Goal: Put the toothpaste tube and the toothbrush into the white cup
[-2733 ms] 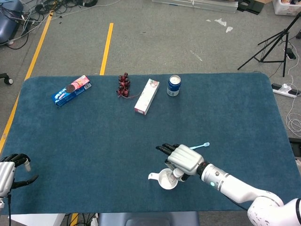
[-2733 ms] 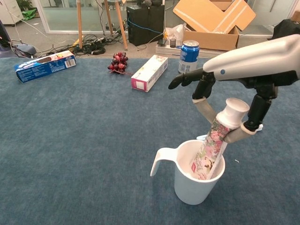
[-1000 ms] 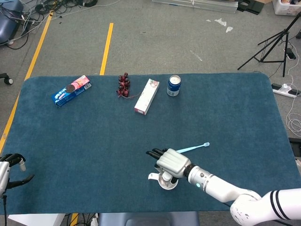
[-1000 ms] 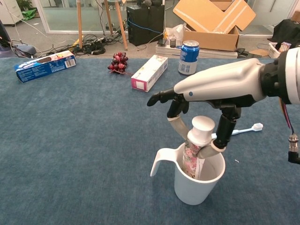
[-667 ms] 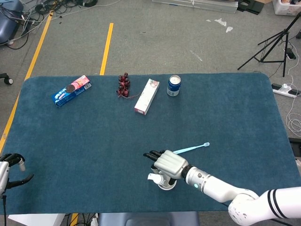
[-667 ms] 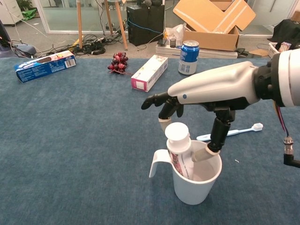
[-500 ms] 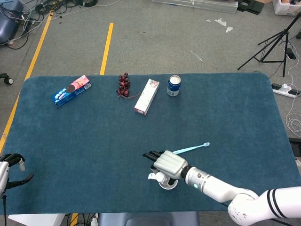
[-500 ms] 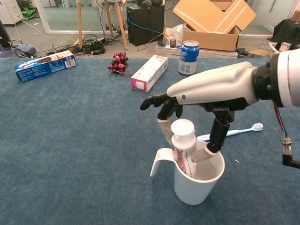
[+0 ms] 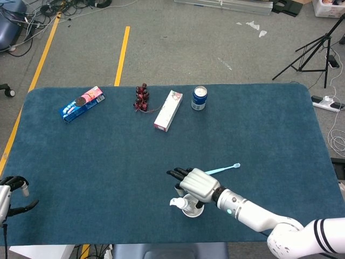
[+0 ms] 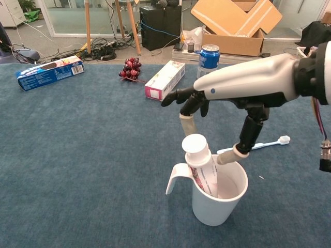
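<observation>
The white cup [image 10: 213, 207] stands near the table's front edge, handle to the left, and also shows in the head view as the cup [image 9: 188, 211]. The toothpaste tube [image 10: 205, 170] stands inside it, white cap up, leaning toward the handle. My right hand [image 10: 227, 90] hovers just above the cup with its fingers spread and holds nothing; the head view shows the same right hand [image 9: 197, 183] over the cup's far side. The light-blue toothbrush [image 10: 259, 145] lies flat on the cloth behind the cup to the right, seen from above as the toothbrush [image 9: 221, 169]. My left hand [image 9: 9, 195] rests at the front-left corner, empty.
Along the far side lie a blue biscuit pack [image 9: 81, 103], a bunch of dark red grapes [image 9: 142, 98], a pink-and-white box [image 9: 168, 110] and a blue can [image 9: 199, 98]. A cardboard box [image 10: 235, 23] sits beyond the table.
My right hand has let go of the toothpaste tube and risen up and slightly right. The tube stays in the cup, leaning left. The left hand has moved slightly left.
</observation>
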Robot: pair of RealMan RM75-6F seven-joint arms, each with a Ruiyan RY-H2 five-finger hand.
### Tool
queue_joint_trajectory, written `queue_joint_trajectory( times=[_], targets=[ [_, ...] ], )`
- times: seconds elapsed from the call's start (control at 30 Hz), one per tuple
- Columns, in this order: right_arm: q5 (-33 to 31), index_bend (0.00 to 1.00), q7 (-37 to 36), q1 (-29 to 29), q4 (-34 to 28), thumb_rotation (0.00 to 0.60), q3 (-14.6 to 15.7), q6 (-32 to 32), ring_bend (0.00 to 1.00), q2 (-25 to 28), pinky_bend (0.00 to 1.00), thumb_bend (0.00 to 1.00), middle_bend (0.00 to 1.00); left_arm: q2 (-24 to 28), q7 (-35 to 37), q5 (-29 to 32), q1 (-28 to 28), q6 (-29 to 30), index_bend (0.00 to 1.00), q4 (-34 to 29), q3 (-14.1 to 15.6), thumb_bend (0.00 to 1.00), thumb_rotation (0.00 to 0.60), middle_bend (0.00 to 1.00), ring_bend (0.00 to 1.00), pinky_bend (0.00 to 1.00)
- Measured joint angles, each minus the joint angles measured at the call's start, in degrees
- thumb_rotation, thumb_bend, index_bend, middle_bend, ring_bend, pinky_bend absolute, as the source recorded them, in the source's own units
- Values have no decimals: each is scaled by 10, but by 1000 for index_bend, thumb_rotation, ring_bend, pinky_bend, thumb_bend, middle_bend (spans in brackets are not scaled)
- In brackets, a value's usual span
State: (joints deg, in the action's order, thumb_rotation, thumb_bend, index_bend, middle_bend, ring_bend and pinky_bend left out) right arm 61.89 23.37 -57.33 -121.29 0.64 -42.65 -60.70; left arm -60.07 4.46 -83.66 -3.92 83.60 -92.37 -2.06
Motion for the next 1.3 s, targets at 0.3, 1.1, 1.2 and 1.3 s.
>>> queue_joint_trajectory(
  times=[0.3, 1.1, 1.2, 1.3],
  targets=[
    [62, 271, -65, 41, -12, 600, -10, -29, 0, 59, 247, 136, 0, -2, -9, 3, -1, -4, 657, 0, 0, 0, 600, 448, 357, 399],
    [14, 332, -38, 74, 248, 600, -36, -55, 0, -83, 240, 136, 0, 1, -3, 11, -1, -4, 677, 0, -4, 0, 600, 448, 357, 399],
    [16, 341, -26, 73, 272, 600, -33, -55, 0, -109, 240, 136, 0, 2, -1, 11, 0, -2, 706, -1, -5, 0, 600, 448, 358, 399],
    [21, 349, -17, 74, 298, 600, -30, -55, 0, -134, 240, 136, 0, 3, 1, 13, 1, -1, 745, -1, -6, 0, 600, 449, 358, 399]
  ],
)
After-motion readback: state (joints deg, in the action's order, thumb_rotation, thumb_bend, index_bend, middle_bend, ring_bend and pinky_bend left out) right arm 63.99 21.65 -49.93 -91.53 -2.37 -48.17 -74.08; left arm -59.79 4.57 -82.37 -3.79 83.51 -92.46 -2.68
